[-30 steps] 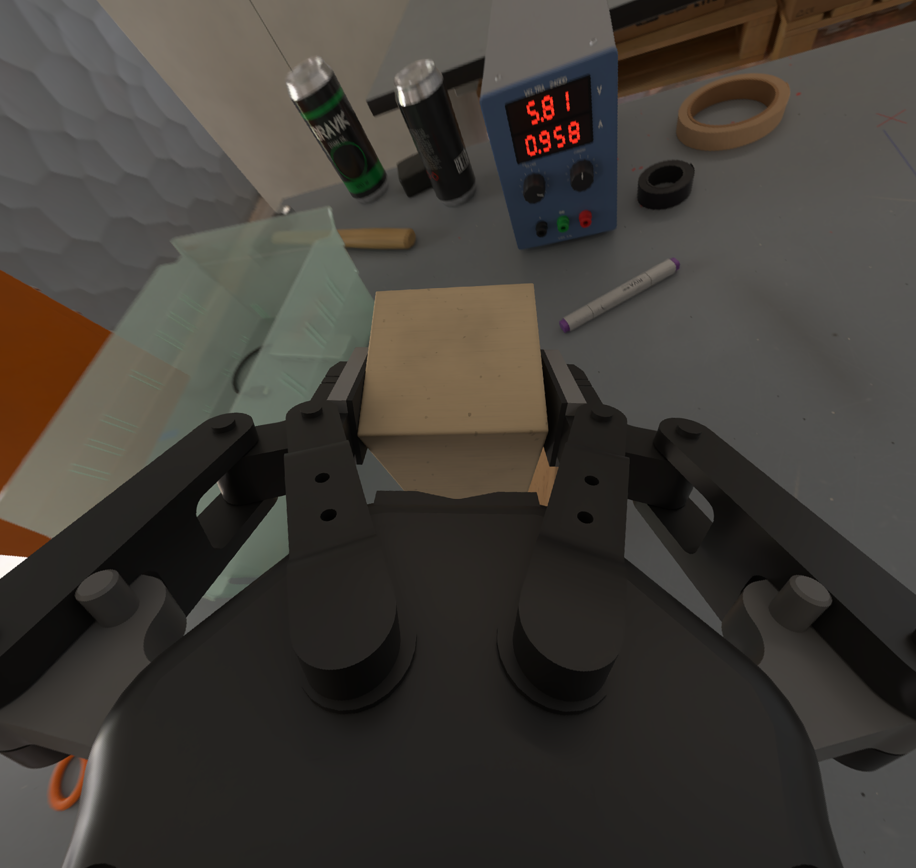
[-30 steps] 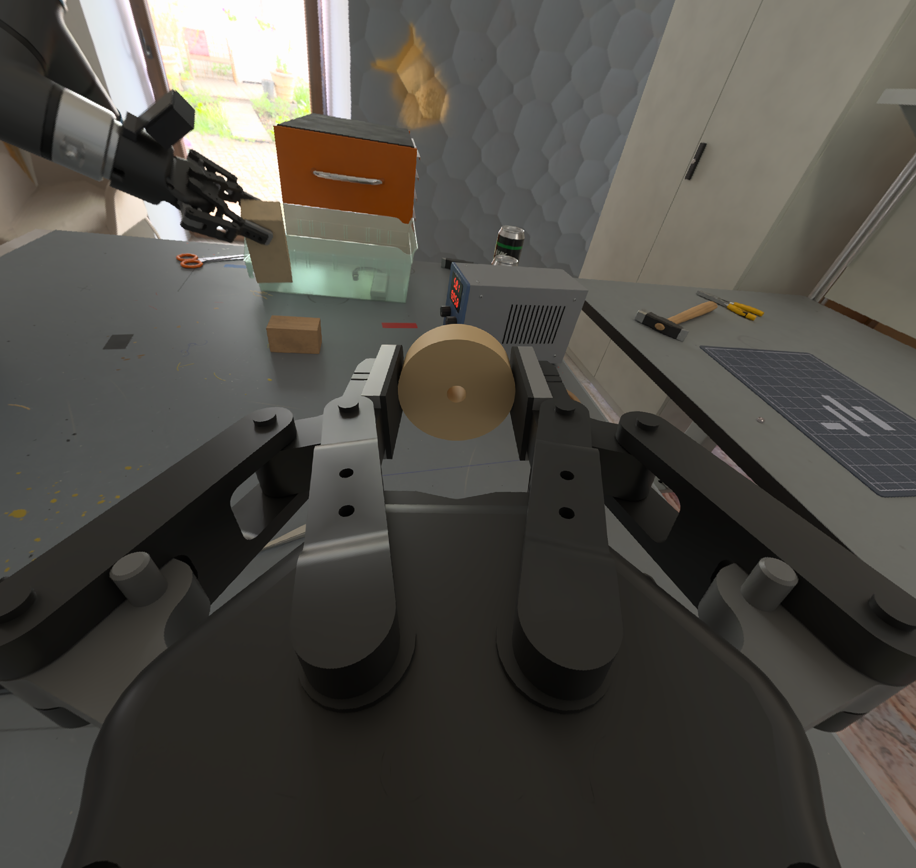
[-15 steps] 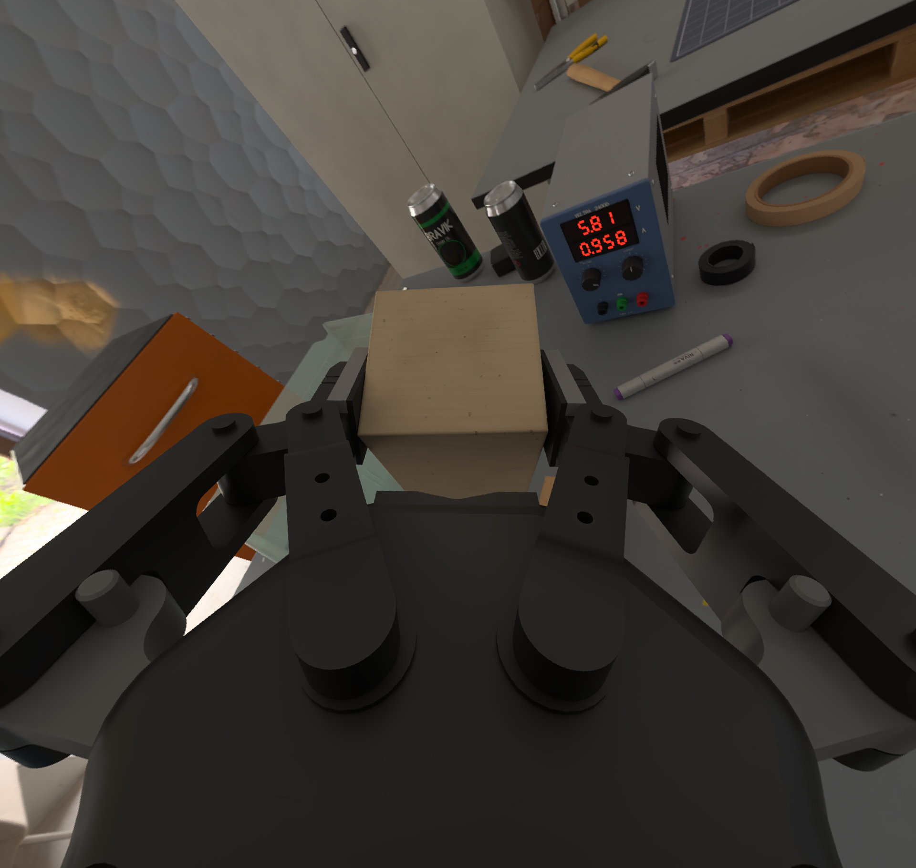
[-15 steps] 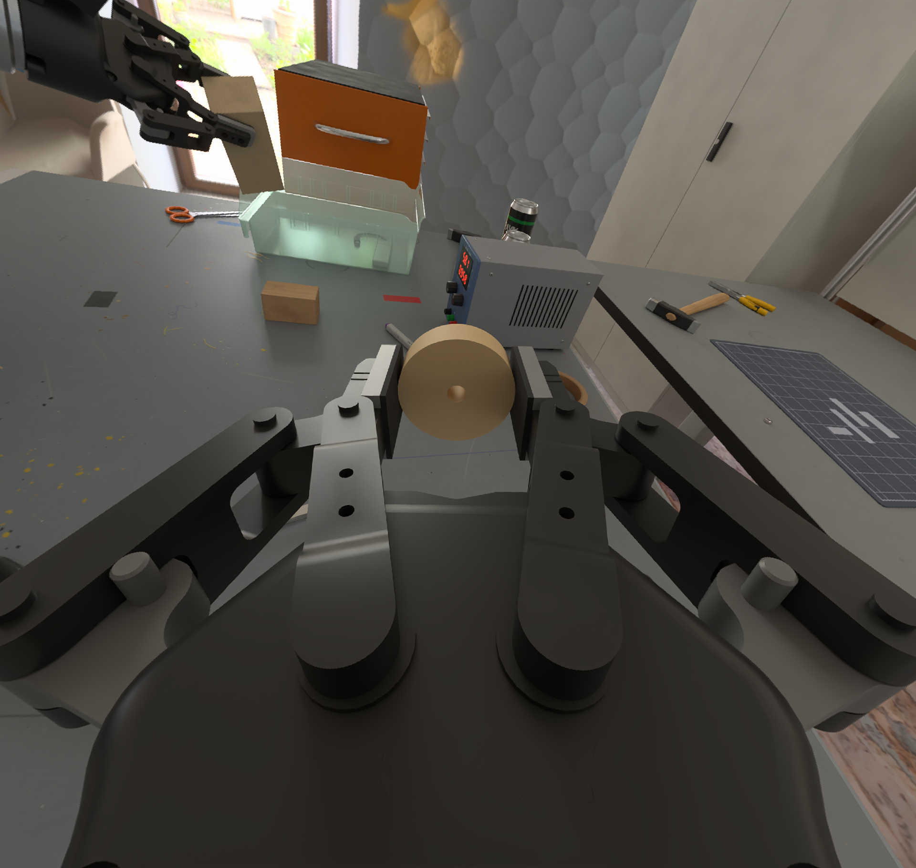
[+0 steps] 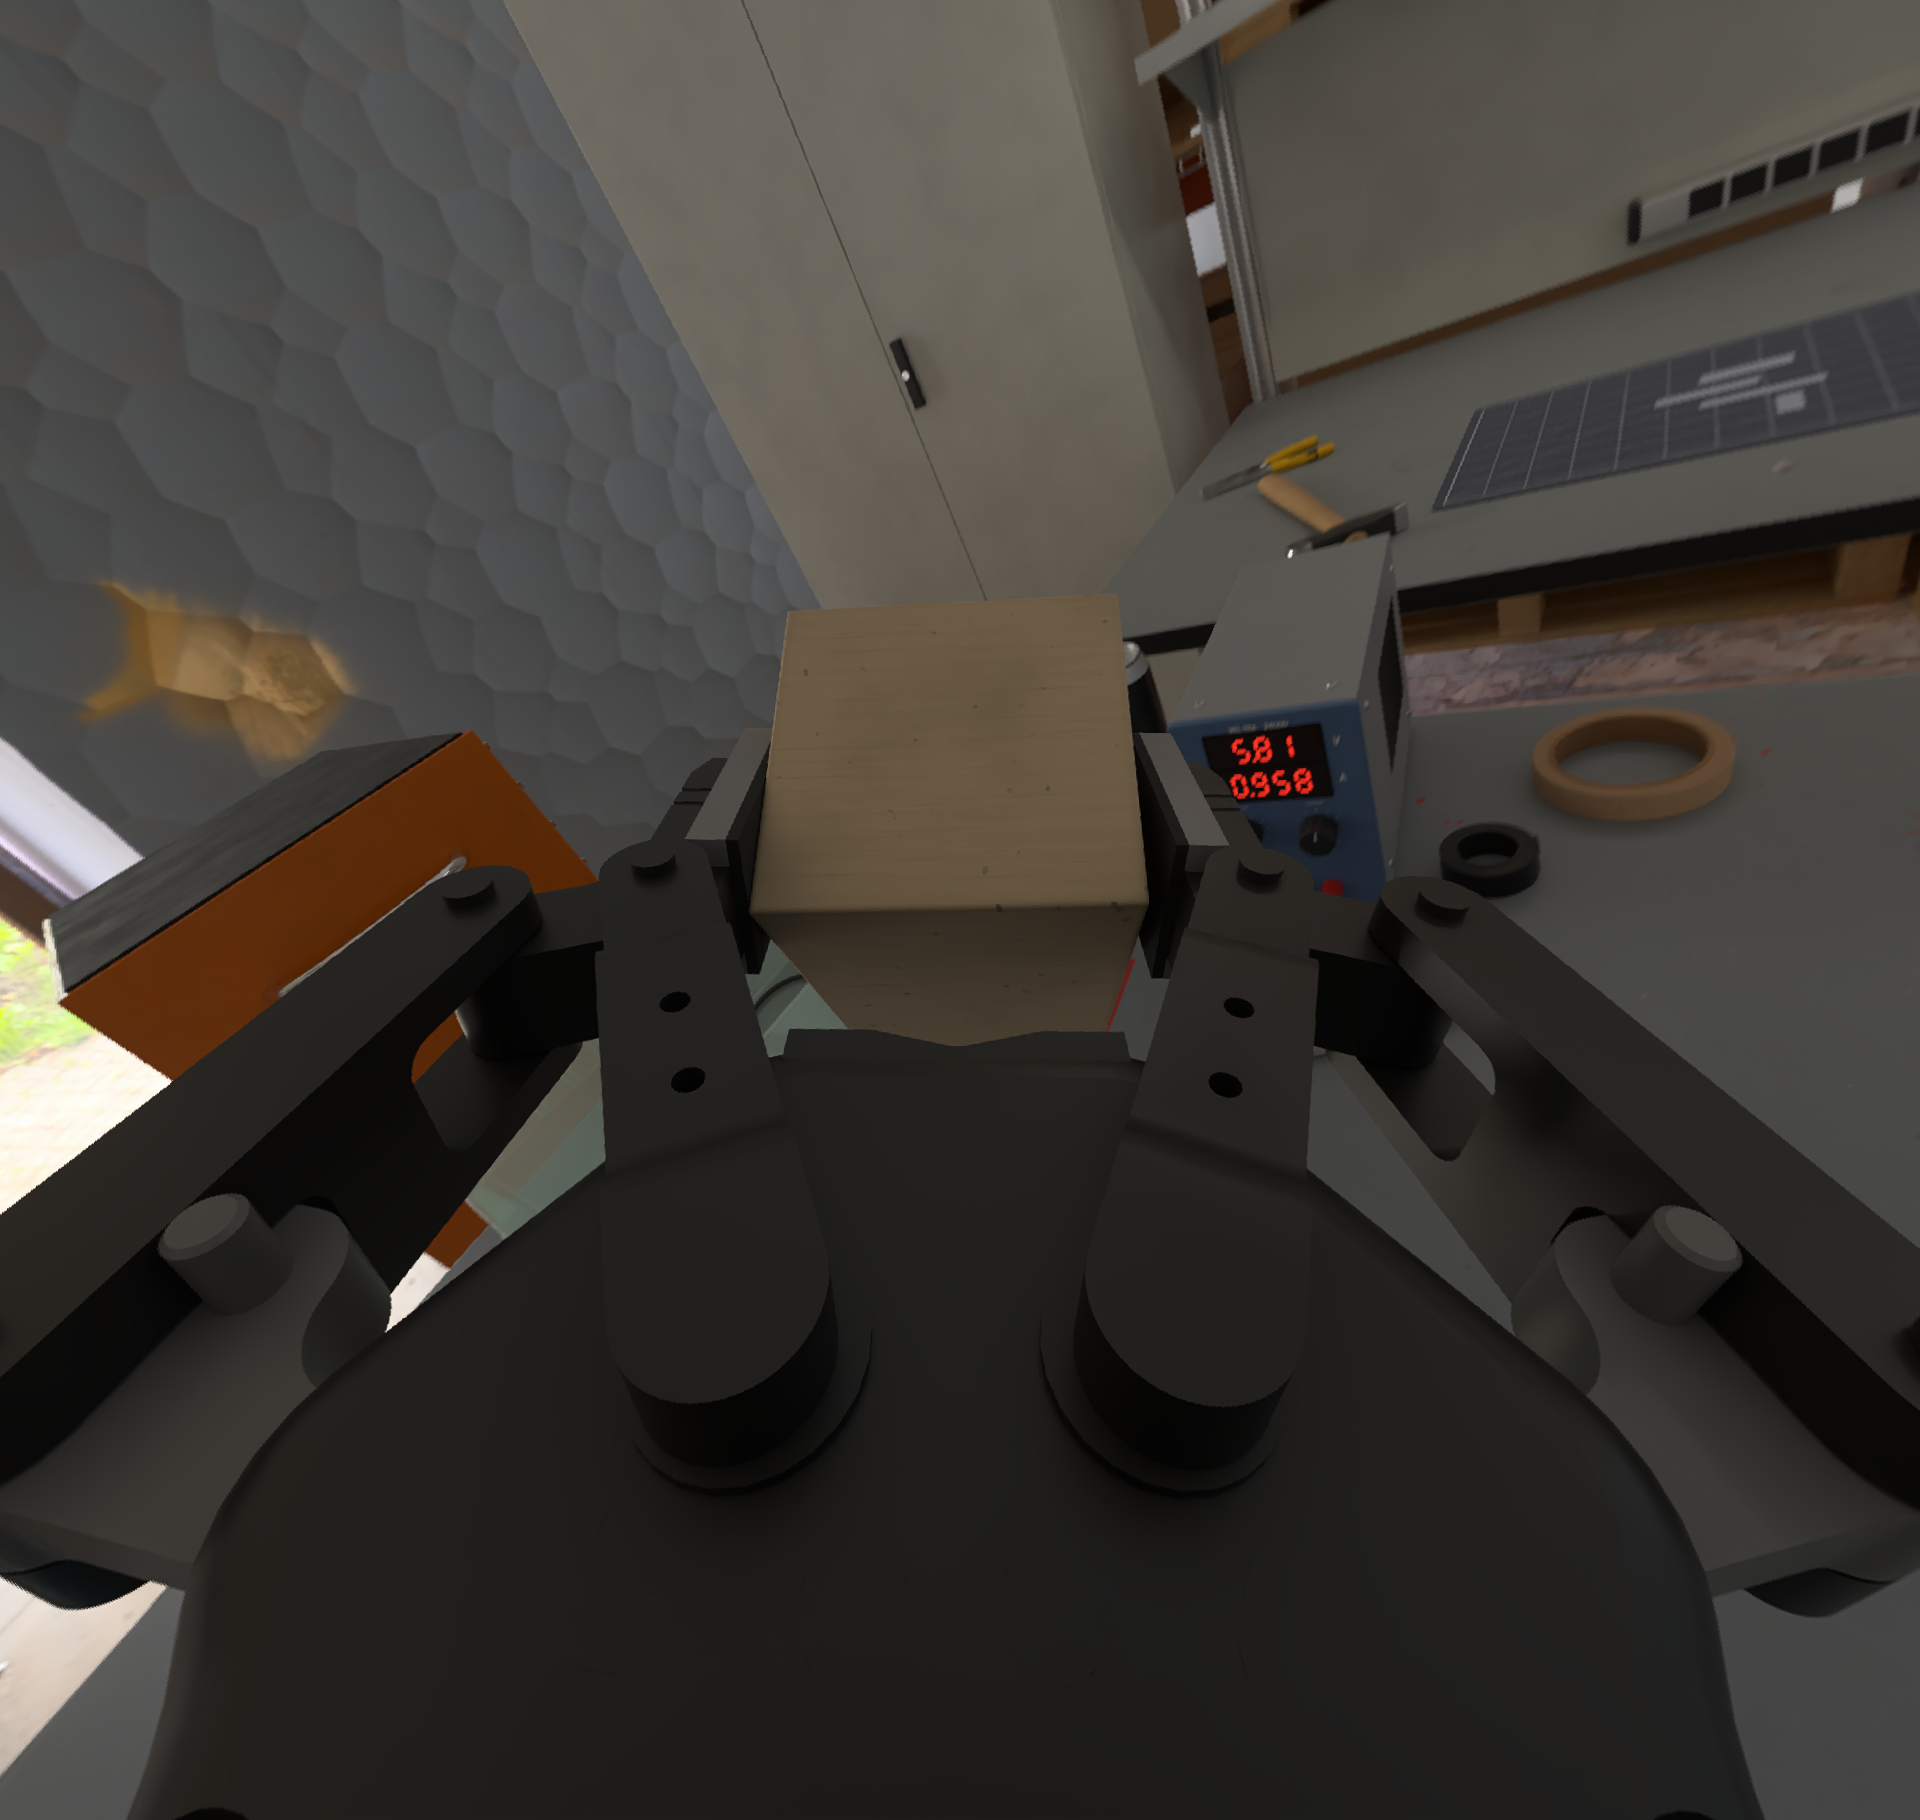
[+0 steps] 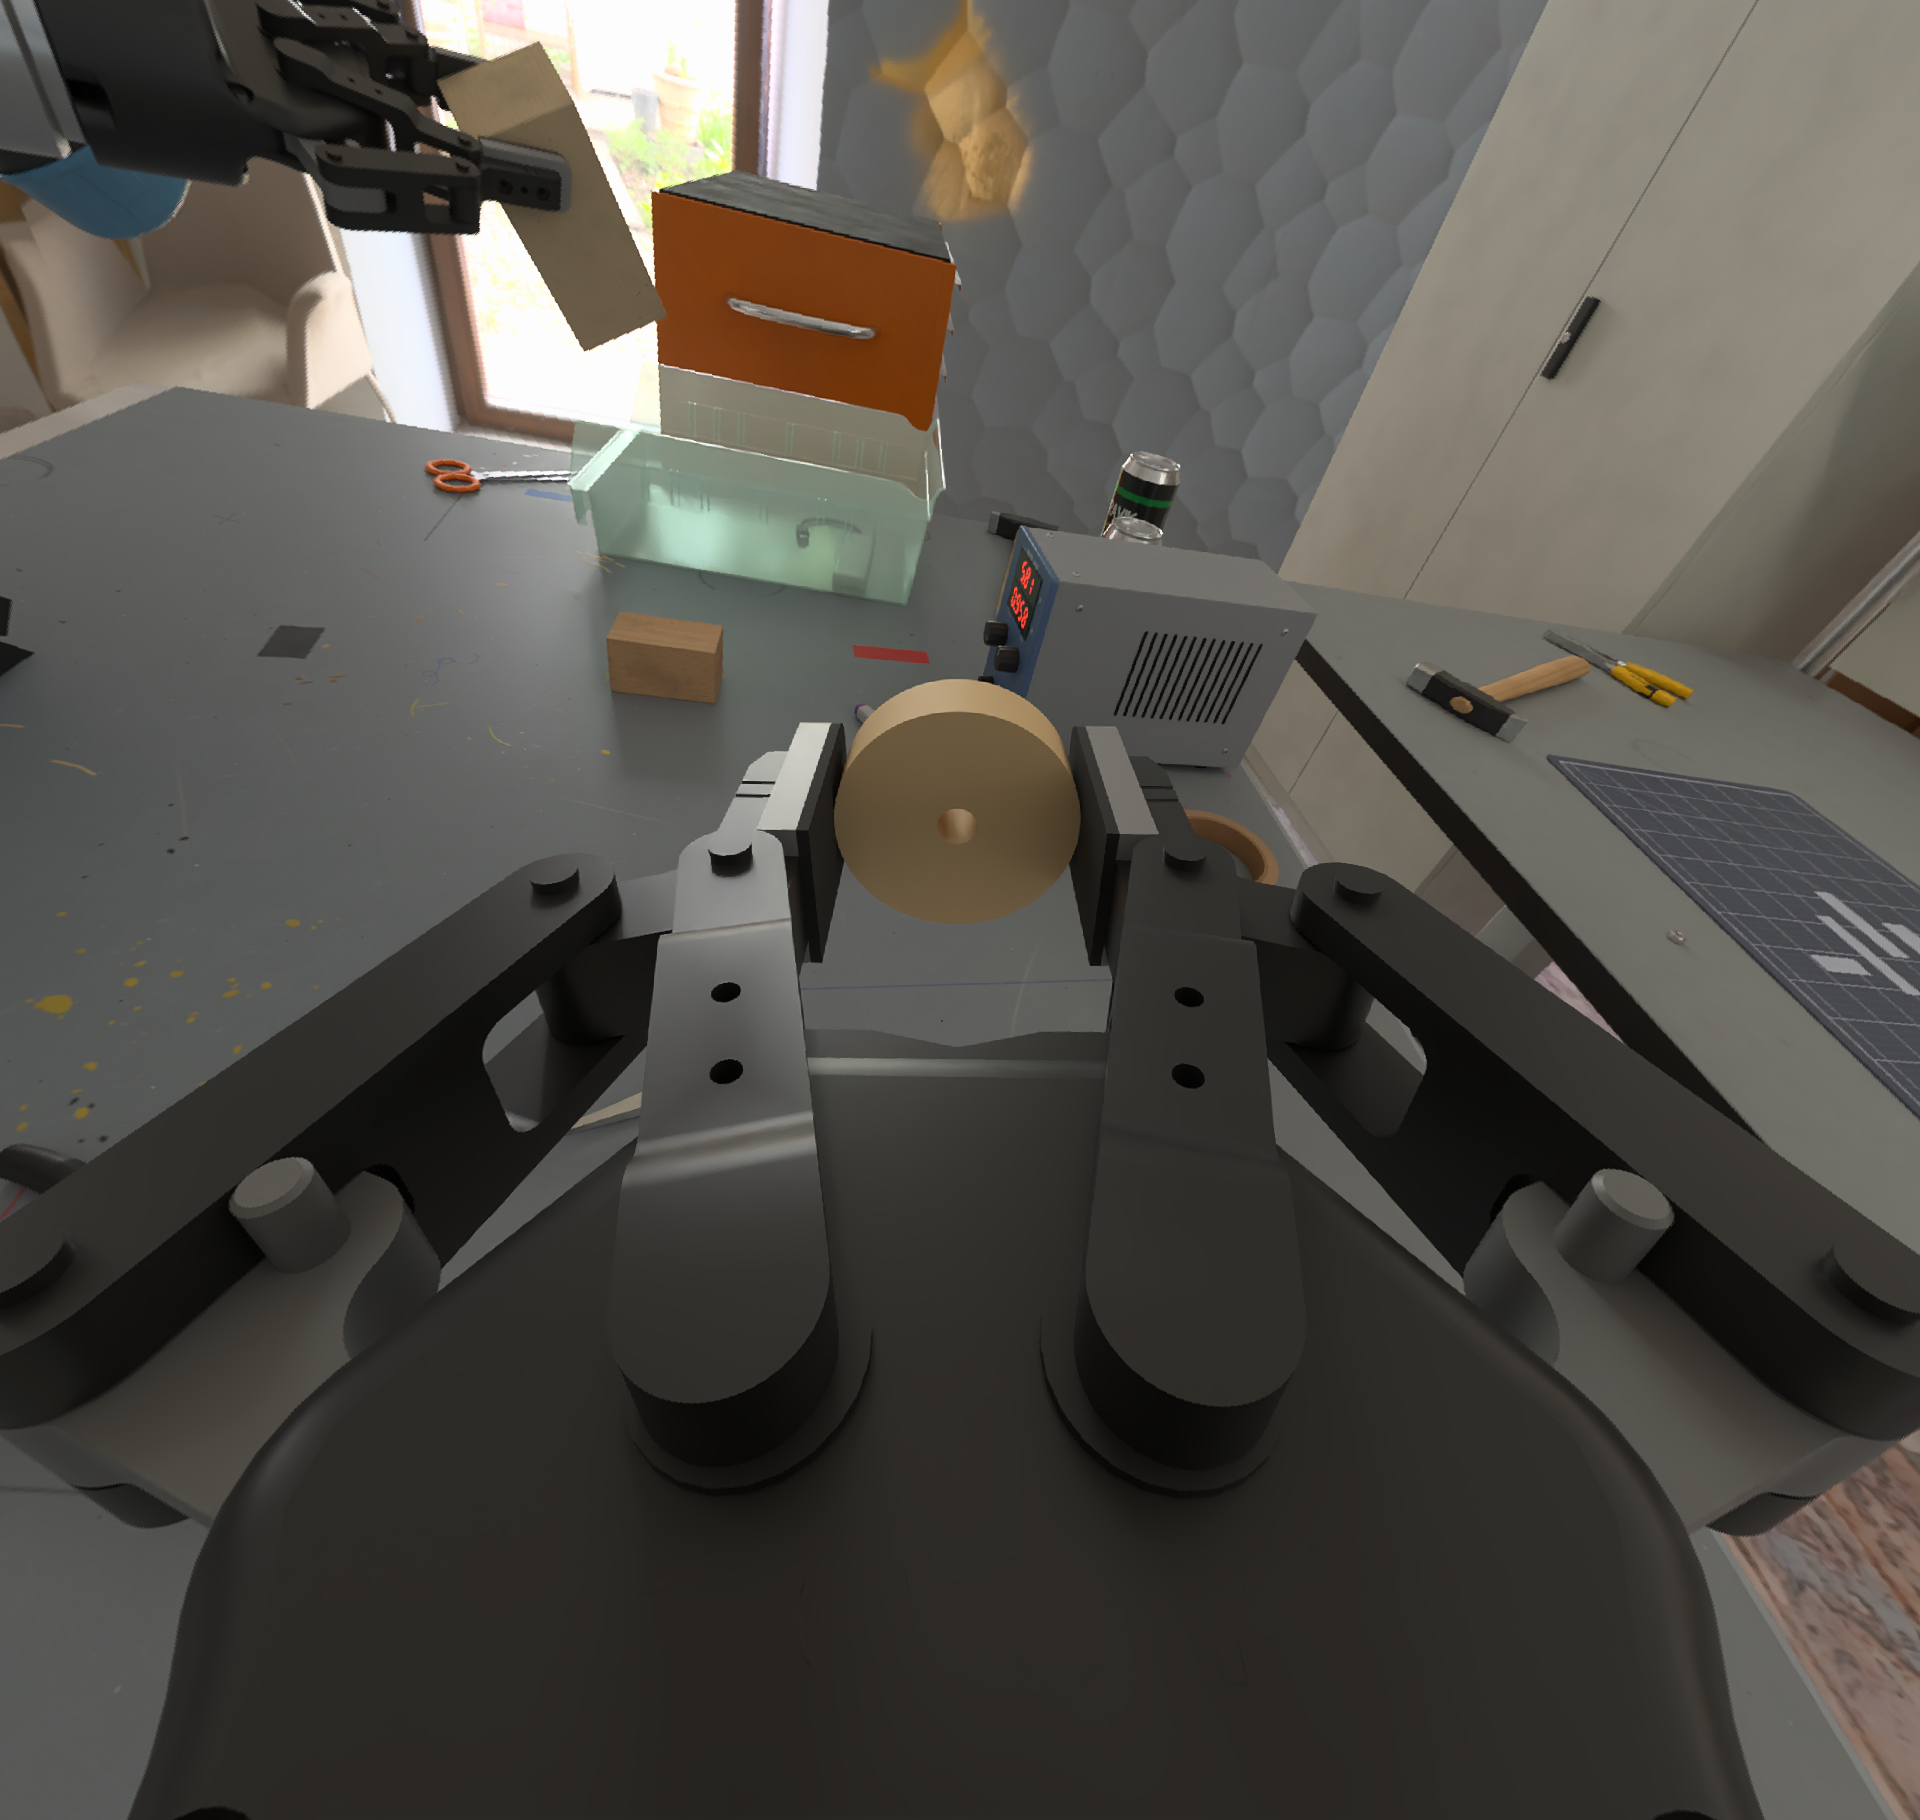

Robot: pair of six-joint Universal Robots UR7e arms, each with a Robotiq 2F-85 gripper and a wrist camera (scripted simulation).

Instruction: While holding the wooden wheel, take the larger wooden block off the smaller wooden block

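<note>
Left gripper [image 5: 951, 814]: jaws closed flat against two opposite faces of the larger wooden block [image 5: 951, 762], carried high in the air and tilted, well above and left of the orange drawer unit [image 6: 805, 300]. Right gripper [image 6: 956, 814]: jaws pinched on the rim of the wooden wheel [image 6: 956, 804], hole facing the camera, held above the surface [image 6: 312, 835] in front of the drawer unit. Smaller wooden block [image 6: 665, 655] bare on the surface, in front of the drawer unit and just before the clear green bin [image 6: 758, 523] at its foot. Lift looks done; only a set-down seems left.

Risks, as judgement: grip only on one end of the long block, so the overhanging length could lever and pivot between the pads on a quick swing. Lowering it tilted could land a corner first and topple it, or knock the smaller block or the bin. Round rim of the wheel offers narrow contact; a jolt could roll it out and break the holding condition. Crossing paths could bring the two arms together.

Grey surface, scuffed and flecked with yellow paint. Right of the drawer unit: blue power supply [image 6: 1143, 648] with red digits, cans [image 6: 1148, 492] behind it. Orange-handled scissors [image 6: 457, 475] to the left of the bin. Farther right, a second bench with hammer [image 6: 1496, 690] and cutting mat [image 6: 1766, 866]. Behind the drawer unit, a hexagon-textured wall, a bright window to its left, pale cabinet doors to its right.
</note>
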